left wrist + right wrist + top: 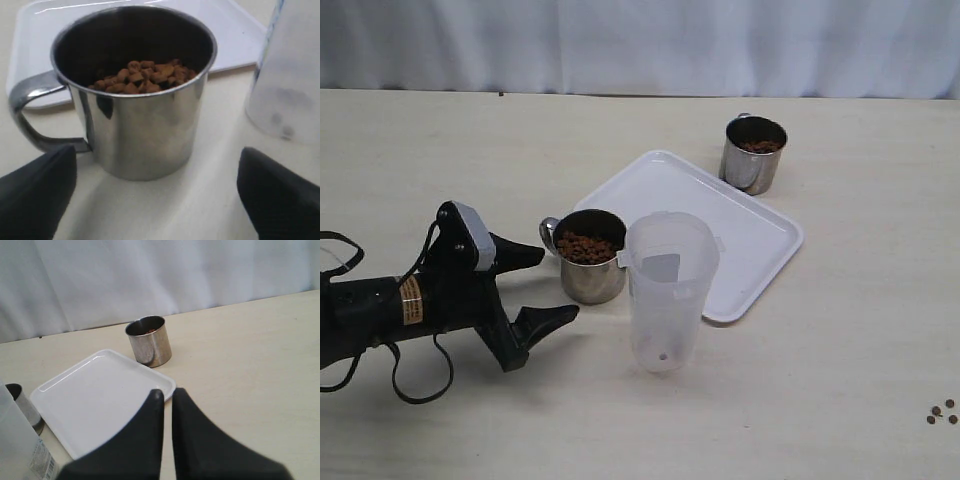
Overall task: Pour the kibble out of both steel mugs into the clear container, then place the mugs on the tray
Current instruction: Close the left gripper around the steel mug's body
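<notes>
A steel mug (pixel 590 256) holding kibble (pixel 586 246) stands just left of the clear container (pixel 668 292), its handle facing left. My left gripper (pixel 542 286) is open, its fingers spread just short of this mug (pixel 135 100), touching nothing. The second steel mug (pixel 753 153) with kibble stands behind the tray's far corner. The white tray (pixel 740 250) lies bare between them. The container holds a pellet or two at its bottom. My right gripper (pixel 166 394) is shut and empty, well above the table, facing the far mug (pixel 148 340). It does not show in the exterior view.
A few loose pellets (pixel 942 412) lie on the table at the front right. A white curtain (pixel 640 45) hangs behind the table's back edge. The container (pixel 292 75) stands close beside the left gripper's mug.
</notes>
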You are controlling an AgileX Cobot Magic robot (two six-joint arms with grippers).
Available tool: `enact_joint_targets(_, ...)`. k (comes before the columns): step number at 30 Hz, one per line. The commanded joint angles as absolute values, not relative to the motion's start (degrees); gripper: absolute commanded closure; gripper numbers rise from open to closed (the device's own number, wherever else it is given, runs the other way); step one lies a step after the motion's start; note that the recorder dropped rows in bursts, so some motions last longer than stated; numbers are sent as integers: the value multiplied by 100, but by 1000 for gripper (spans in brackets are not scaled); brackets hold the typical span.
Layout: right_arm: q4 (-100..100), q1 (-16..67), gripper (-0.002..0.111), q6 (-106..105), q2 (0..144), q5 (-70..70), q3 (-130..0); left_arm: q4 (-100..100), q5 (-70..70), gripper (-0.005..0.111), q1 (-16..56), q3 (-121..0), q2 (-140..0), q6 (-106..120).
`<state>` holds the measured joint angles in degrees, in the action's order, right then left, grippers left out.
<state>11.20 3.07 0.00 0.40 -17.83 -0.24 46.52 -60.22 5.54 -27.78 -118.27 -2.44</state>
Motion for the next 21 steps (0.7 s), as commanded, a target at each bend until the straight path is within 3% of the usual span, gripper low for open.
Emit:
enact_joint_targets(1, 1132, 274, 103, -39, 48, -1697, 0, 4573, -6256, 40, 609, -2819, -11843, -220)
enact_joint_targets(21, 1132, 274, 103, -39, 48, -1697, 0, 5105, -5729, 41, 609, -3570, -12066, -732)
